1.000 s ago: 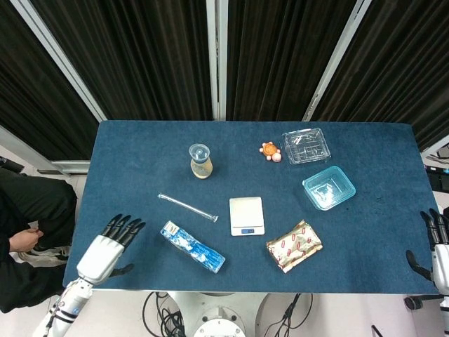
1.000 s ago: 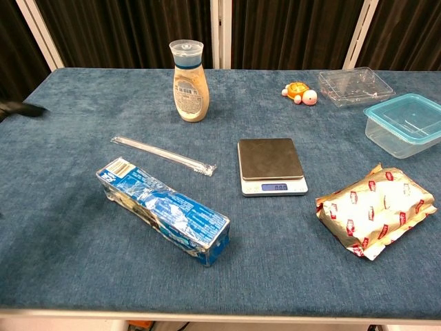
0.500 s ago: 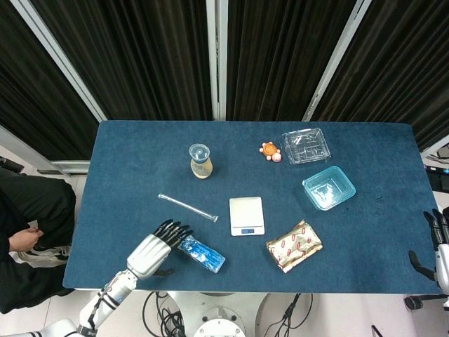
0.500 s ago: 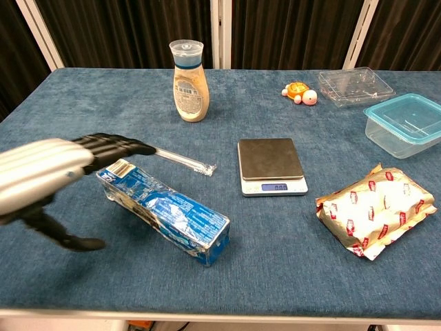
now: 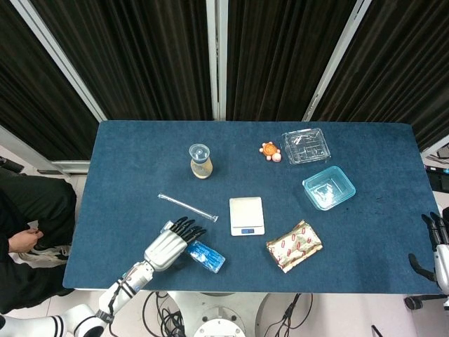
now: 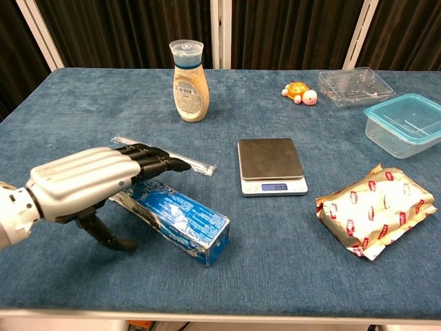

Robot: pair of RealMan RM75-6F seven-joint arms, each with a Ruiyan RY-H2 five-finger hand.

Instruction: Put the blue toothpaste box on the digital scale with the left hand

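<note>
The blue toothpaste box lies flat on the blue table near the front edge, also seen in the head view as the blue toothpaste box. My left hand hovers over its left end, fingers stretched out flat and thumb hanging down in front of the box, holding nothing; in the head view the left hand covers that end. The digital scale stands bare to the right of the box, the same scale seen from the head camera. My right hand hovers at the table's far right edge, fingers apart.
A clear wrapped straw lies just beyond my left fingertips. A sauce bottle stands at the back. A foil snack pack, a teal-lidded container, a clear tray and a small turtle toy sit to the right.
My left hand has moved right from the table's left edge to above the left end of the toothpaste box. The box and the right hand have not moved.
</note>
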